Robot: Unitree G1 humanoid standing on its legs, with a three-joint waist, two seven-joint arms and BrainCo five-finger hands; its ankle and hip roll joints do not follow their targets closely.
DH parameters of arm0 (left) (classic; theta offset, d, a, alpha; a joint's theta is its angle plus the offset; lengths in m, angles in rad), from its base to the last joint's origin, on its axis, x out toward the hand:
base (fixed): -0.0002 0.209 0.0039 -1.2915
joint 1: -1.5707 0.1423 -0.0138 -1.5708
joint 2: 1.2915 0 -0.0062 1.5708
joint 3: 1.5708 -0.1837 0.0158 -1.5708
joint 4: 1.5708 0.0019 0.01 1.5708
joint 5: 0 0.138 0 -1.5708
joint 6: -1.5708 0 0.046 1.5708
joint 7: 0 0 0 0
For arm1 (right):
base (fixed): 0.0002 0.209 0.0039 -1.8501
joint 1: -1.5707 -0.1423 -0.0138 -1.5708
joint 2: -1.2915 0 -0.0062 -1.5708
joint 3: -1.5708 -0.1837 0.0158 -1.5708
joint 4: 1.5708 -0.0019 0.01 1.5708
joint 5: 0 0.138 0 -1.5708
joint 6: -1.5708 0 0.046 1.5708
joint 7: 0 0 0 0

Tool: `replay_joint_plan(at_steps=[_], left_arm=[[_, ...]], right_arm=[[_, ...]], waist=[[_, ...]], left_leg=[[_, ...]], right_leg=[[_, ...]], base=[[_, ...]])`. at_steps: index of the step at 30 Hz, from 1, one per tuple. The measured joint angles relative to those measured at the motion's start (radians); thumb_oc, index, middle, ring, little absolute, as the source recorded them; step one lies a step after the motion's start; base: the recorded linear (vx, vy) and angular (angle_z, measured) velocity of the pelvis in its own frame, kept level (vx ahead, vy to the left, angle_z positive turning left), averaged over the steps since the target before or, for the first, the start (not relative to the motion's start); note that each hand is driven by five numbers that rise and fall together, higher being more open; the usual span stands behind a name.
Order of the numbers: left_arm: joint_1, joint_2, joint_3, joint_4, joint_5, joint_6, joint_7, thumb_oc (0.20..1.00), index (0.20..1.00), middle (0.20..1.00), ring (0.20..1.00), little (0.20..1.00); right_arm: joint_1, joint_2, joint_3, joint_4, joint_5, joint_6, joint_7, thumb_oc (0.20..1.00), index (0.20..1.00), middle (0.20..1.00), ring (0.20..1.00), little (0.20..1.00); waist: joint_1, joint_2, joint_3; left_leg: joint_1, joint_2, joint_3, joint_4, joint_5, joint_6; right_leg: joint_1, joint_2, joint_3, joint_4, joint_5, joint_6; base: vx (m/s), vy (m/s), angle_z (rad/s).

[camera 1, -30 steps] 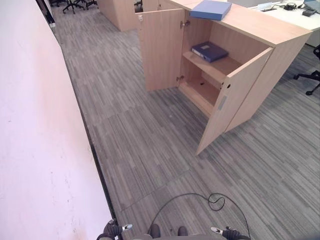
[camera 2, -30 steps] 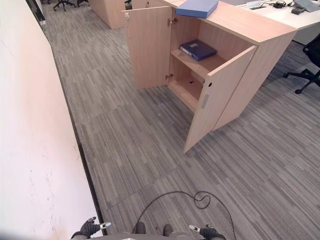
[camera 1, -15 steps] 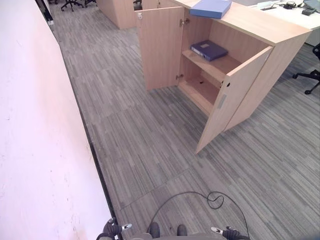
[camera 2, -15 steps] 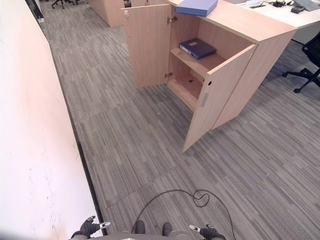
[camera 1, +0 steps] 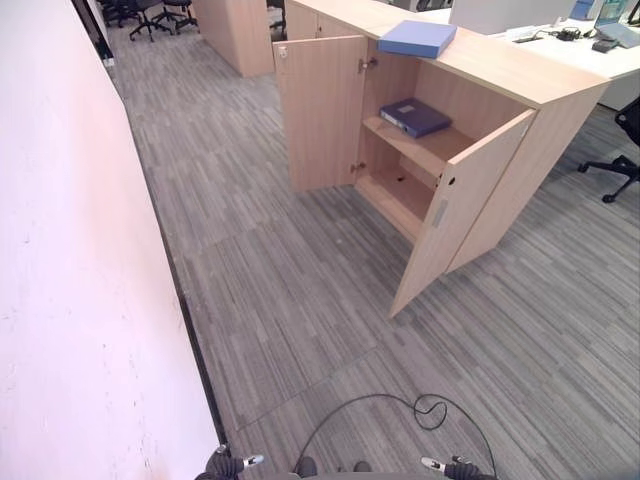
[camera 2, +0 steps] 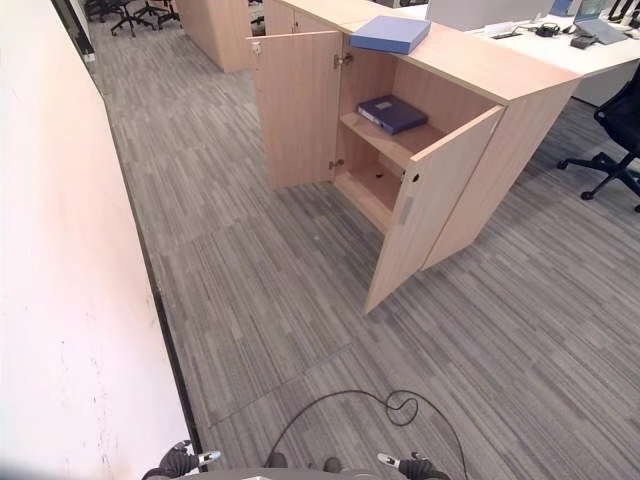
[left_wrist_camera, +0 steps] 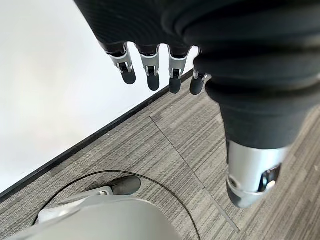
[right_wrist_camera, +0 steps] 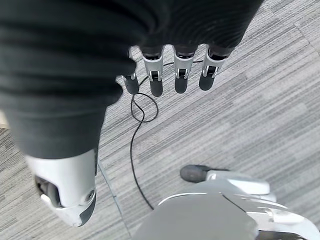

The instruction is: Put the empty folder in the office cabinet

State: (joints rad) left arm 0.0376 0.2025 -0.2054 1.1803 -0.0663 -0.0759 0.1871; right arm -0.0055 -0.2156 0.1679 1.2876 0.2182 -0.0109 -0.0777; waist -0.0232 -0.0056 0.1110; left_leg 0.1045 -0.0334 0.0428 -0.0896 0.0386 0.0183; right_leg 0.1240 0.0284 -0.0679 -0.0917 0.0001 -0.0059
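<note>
**Hands hang empty as the view lifts toward the cabinet**

Left hand point(left_wrist_camera: 150, 65) and right hand point(right_wrist_camera: 175, 70) hang with fingers straight and relaxed, holding nothing. Since a second ago the whole view has tilted up; nothing itself moved. The light blue folder point(camera 1: 418, 38) lies on top of the office cabinet point(camera 1: 520, 75), whose doors stand open, well away. A darker folder point(camera 1: 415, 116) occupies its upper shelf. Judging from this, fetching is not yet begun.

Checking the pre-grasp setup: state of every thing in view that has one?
cabinet: both doors swung open
light blue folder: lying flat on the cabinet's top, closed
dark blue folder: lying flat on the upper shelf inside
lower shelf: nothing visible on it
left hand: open, fingers straight, holding nothing
right hand: open, fingers straight, holding nothing
</note>
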Motion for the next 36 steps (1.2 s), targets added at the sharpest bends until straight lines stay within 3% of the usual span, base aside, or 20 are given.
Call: replay_joint_plan(at_steps=[14,19,22,23,24,25,26,27,29,30,31,34,36], left_arm=[[0.001,0.003,-0.001,0.009,0.006,0.004,-0.007,1.000,1.000,1.000,1.000,1.000],[0.002,0.006,0.020,0.038,-0.007,0.007,0.001,1.000,1.000,1.000,1.000,1.000],[-0.023,0.022,0.050,0.066,-0.046,0.006,0.016,1.000,1.000,1.000,1.000,1.000],[-0.048,0.031,0.052,0.068,-0.051,0.002,0.024,1.000,1.000,1.000,1.000,1.000],[-0.096,0.056,0.051,0.066,-0.067,-0.002,0.030,1.000,1.000,1.000,1.000,1.000],[-0.099,0.055,0.053,0.073,-0.075,-0.001,0.036,1.000,1.000,1.000,1.000,1.000],[-0.096,0.054,0.053,0.074,-0.084,0.000,0.041,1.000,1.000,1.000,1.000,1.000],[-0.089,0.050,0.054,0.074,-0.086,-0.001,0.043,1.000,1.000,1.000,1.000,1.000],[-0.080,0.043,0.079,0.073,-0.089,-0.004,0.049,1.000,1.000,1.000,1.000,1.000],[-0.038,0.029,0.105,0.097,-0.115,-0.011,0.047,1.000,1.000,1.000,1.000,1.000],[-0.034,0.018,0.111,0.112,-0.125,-0.007,0.047,1.000,1.000,1.000,1.000,1.000],[-0.008,-0.006,0.129,0.133,-0.135,0.001,0.046,1.000,1.000,1.000,1.000,1.000],[0.014,-0.019,0.141,0.141,-0.164,0.001,0.042,1.000,1.000,1.000,1.000,1.000]], right_arm=[[0.001,0.000,0.024,-0.002,-0.001,0.001,0.003,1.000,1.000,1.000,1.000,1.000],[0.009,0.001,0.026,-0.025,0.000,0.002,0.012,1.000,1.000,1.000,1.000,1.000],[-0.011,0.016,0.051,-0.038,0.004,0.001,0.012,1.000,1.000,1.000,1.000,1.000],[-0.027,0.026,0.067,-0.052,0.007,0.000,0.011,1.000,1.000,1.000,1.000,1.000],[-0.047,0.040,0.066,-0.063,0.009,0.000,0.010,1.000,1.000,1.000,1.000,1.000],[-0.057,0.042,0.067,-0.062,0.009,0.002,0.008,1.000,1.000,1.000,1.000,1.000],[-0.065,0.039,0.067,-0.057,0.009,0.002,0.006,1.000,1.000,1.000,1.000,1.000],[-0.064,0.038,0.067,-0.053,0.009,0.003,0.000,1.000,1.000,1.000,1.000,1.000],[-0.060,0.039,0.067,-0.055,0.009,0.006,-0.001,1.000,1.000,1.000,1.000,1.000],[-0.065,0.036,0.091,-0.068,0.008,0.013,0.000,1.000,1.000,1.000,1.000,1.000],[-0.071,0.024,0.096,-0.069,0.006,0.012,0.001,1.000,1.000,1.000,1.000,1.000],[-0.069,0.005,0.095,-0.068,0.003,0.014,0.000,1.000,1.000,1.000,1.000,1.000],[-0.066,-0.002,0.094,-0.061,-0.002,0.014,0.000,1.000,1.000,1.000,1.000,1.000]], waist=[[-0.001,-0.004,0.001],[0.000,-0.024,0.001],[0.003,-0.059,0.026],[0.004,-0.087,0.048],[0.007,-0.124,0.101],[0.023,-0.131,0.110],[0.024,-0.122,0.125],[0.025,-0.117,0.132],[0.029,-0.114,0.135],[0.047,-0.098,0.126],[0.049,-0.087,0.129],[0.066,-0.044,0.136],[0.078,-0.030,0.133]], left_leg=[[-0.015,0.001,0.005,0.001,0.000,0.000],[-0.034,0.008,0.005,0.003,-0.004,-0.011],[-0.116,0.012,0.014,0.120,-0.013,-0.055],[-0.208,0.008,0.029,0.252,-0.016,-0.060],[-0.323,0.008,0.059,0.448,0.004,-0.089],[-0.357,0.013,0.065,0.491,0.023,-0.116],[-0.389,0.029,0.089,0.575,0.019,-0.114],[-0.404,0.042,0.108,0.582,0.013,-0.109],[-0.397,0.058,0.138,0.484,0.014,-0.105],[-0.376,0.074,0.124,0.173,0.036,-0.132],[-0.369,0.084,0.106,0.074,0.053,-0.136],[-0.382,0.145,0.070,-0.013,0.087,-0.155],[-0.376,0.162,0.081,-0.013,0.100,-0.171]], right_leg=[[-0.016,0.001,0.003,0.000,0.000,0.000],[-0.033,0.007,0.002,0.004,-0.001,-0.001],[-0.082,0.015,-0.009,0.060,-0.018,-0.022],[-0.124,0.008,-0.038,0.107,-0.034,-0.046],[-0.145,-0.026,-0.065,0.137,-0.054,-0.079],[-0.134,-0.031,-0.073,0.138,-0.048,-0.094],[-0.103,-0.030,-0.096,0.111,-0.045,-0.098],[-0.077,-0.031,-0.115,0.087,-0.037,-0.112],[-0.055,-0.033,-0.134,0.052,-0.037,-0.113],[-0.047,-0.032,-0.141,0.028,-0.046,-0.097],[-0.037,-0.026,-0.141,0.017,-0.040,-0.096],[-0.007,0.006,-0.139,-0.002,-0.038,-0.095],[0.026,0.010,-0.140,-0.002,-0.063,-0.087]], base=[[0.00,-0.026,-0.01],[-0.03,-0.169,0.00],[-0.11,-0.214,0.11],[0.09,-0.182,0.62],[0.12,-0.127,0.67],[0.19,-0.130,0.67],[0.13,-0.018,0.45],[0.23,0.005,0.54],[0.27,0.043,0.39],[0.29,0.073,0.19],[0.20,0.049,0.18],[0.28,0.058,0.05],[0.34,0.132,0.06]])
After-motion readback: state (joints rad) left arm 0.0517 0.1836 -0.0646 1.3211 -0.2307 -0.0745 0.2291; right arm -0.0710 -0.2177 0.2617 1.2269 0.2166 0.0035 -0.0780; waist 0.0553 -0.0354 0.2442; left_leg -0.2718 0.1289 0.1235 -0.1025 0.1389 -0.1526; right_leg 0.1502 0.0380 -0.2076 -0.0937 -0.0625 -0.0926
